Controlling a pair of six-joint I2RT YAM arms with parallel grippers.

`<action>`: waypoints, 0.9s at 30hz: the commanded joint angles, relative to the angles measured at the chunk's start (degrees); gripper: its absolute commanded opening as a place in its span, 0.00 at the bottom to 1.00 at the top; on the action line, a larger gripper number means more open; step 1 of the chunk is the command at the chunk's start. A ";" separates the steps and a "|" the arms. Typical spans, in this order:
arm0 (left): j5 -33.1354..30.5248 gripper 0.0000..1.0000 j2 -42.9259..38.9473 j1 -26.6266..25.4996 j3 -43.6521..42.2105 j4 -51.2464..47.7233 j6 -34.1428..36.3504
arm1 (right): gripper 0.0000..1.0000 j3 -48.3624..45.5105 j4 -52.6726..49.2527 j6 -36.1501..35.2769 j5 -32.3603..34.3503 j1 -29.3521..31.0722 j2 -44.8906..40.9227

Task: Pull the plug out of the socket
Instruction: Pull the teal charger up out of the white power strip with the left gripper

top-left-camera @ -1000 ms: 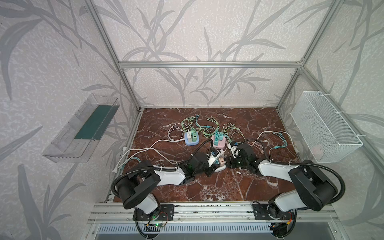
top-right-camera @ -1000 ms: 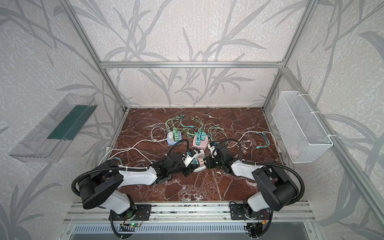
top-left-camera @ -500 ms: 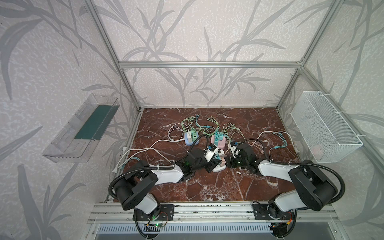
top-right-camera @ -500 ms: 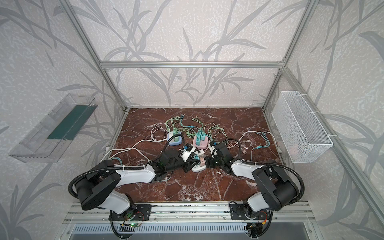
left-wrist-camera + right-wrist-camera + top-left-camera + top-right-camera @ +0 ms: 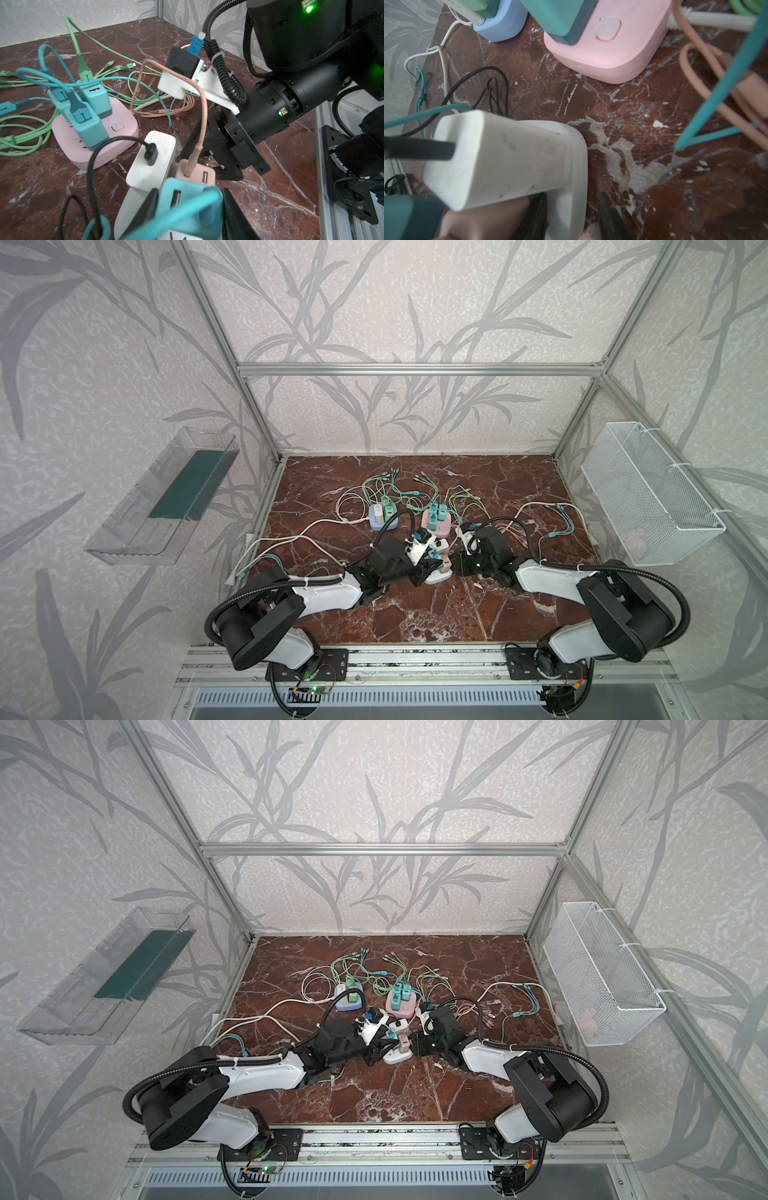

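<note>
Clamping teal plug (image 5: 184, 200): left gripper (image 5: 188, 216) | white socket (image 5: 576, 160): right gripper (image 5: 573, 218)

**Left arm is tipping up off the white socket**

So the only thing really moving here is the left gripper (image 5: 188, 209). It's lifting up and pulling back from the white socket (image 5: 437, 576), toward its own base. A second back it was lying low and stretched right in over the white socket. Now its wrist camera (image 5: 417, 546) is riding higher above the white socket and sitting a bit further back from it. The teal plug (image 5: 182, 199) pinched in that gripper is coming along with it. That was happening early on, and even now it's still moving along. Can't tell if the pins are clear of the white socket.
</note>
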 commanded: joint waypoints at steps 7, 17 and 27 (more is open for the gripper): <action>-8.55 0.05 -6.78 0.17 -4.92 -1.18 -1.42 | 0.40 -2.92 -6.73 -0.76 4.41 0.24 0.35; -18.44 0.05 -14.07 2.82 -6.87 -8.22 -7.91 | 0.41 -2.91 -6.65 -1.00 4.84 0.26 -0.57; -21.38 0.07 -18.39 6.74 -7.23 -17.83 -12.64 | 0.41 -2.80 -6.23 -0.59 5.10 0.29 -1.28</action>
